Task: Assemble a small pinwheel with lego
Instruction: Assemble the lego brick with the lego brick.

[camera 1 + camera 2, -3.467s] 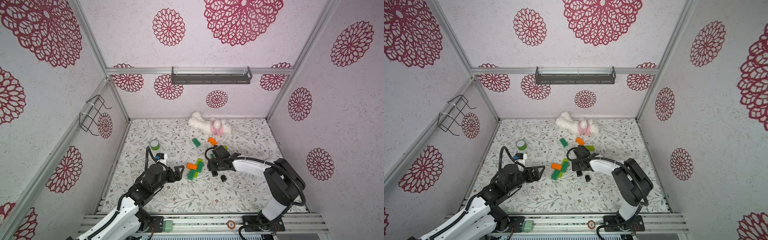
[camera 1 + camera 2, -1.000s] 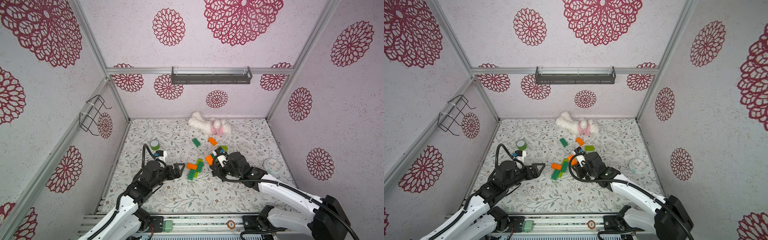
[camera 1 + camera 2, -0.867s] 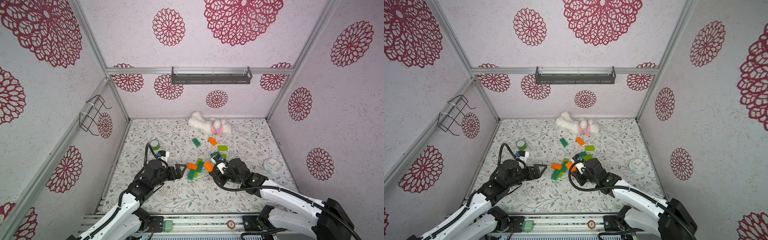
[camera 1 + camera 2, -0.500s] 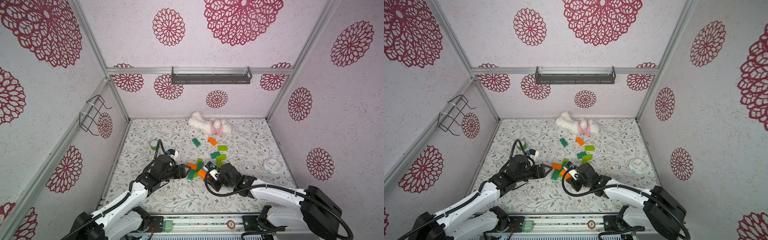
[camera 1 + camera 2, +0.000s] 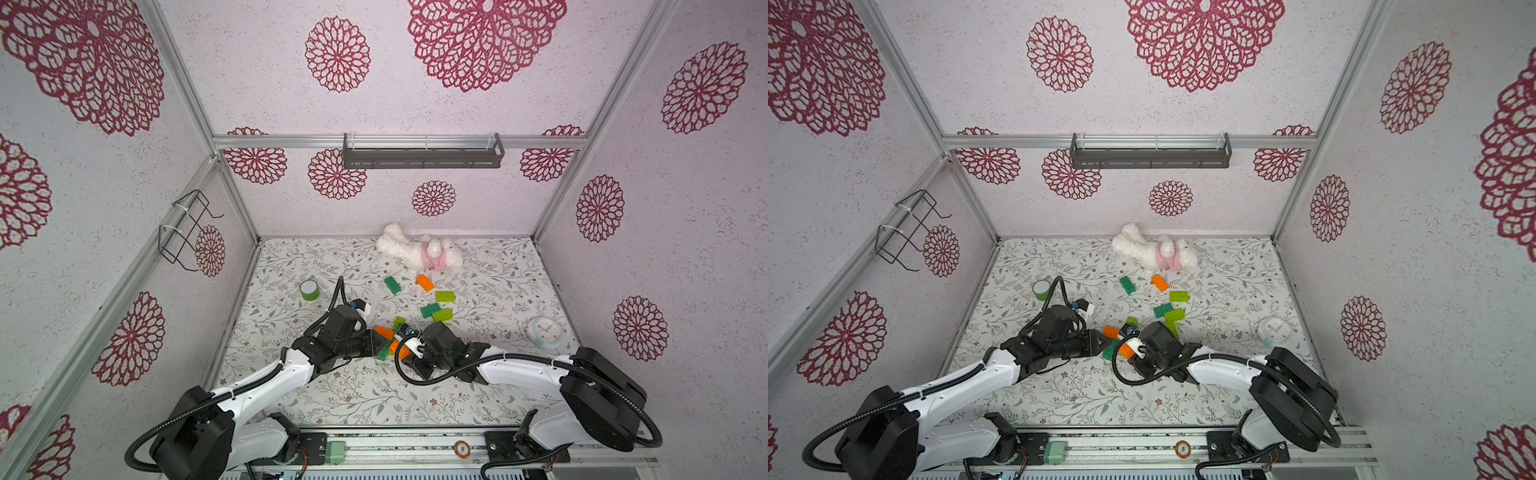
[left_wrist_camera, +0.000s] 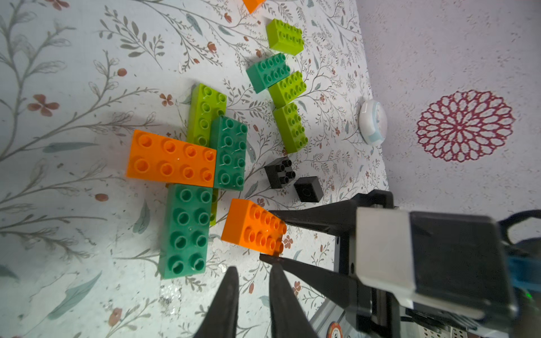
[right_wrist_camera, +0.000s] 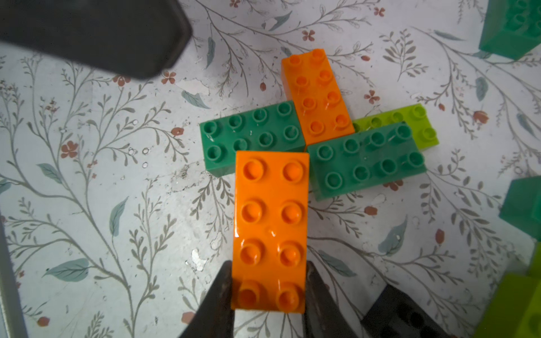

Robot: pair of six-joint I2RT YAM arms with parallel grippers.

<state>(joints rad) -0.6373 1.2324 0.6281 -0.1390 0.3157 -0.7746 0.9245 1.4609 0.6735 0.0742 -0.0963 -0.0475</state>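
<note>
Right gripper [image 7: 269,281] is clamped on one short end of an orange brick [image 7: 270,219], studs up, a finger on each long side.

The brick's long axis runs straight out from the jaws toward the half-built pinwheel [image 7: 317,96]. That sits mid-table [image 5: 374,399], somewhat nearer the front edge than the back.

Pinwheel so far:
- a green brick [image 7: 251,131] on one side
- another green opposite it
- an orange blade pointing away from the gripper
- a lime brick [image 7: 418,123] underneath

The side facing the gripper is the free one, and the held brick lines up with it. In the right wrist view its far end overlaps the green brick's near edge. In the left wrist view it hangs tilted, just beside the stack. Touching or not: cannot tell.

Likely next is a short push ahead, then a press down. The stud line-up at that far end decides it.

Left gripper [image 6: 253,267]: fingers a narrow gap apart, nothing between them, tips just beside the held brick. It is near enough to brace the stack, but the right arm carries the work.

Both arms reach low and long from the front edge, forearms near level, converging on the pinwheel.

Two black bricks [image 6: 279,174] lie loose just beyond, with more lego toward the back edge.
</note>
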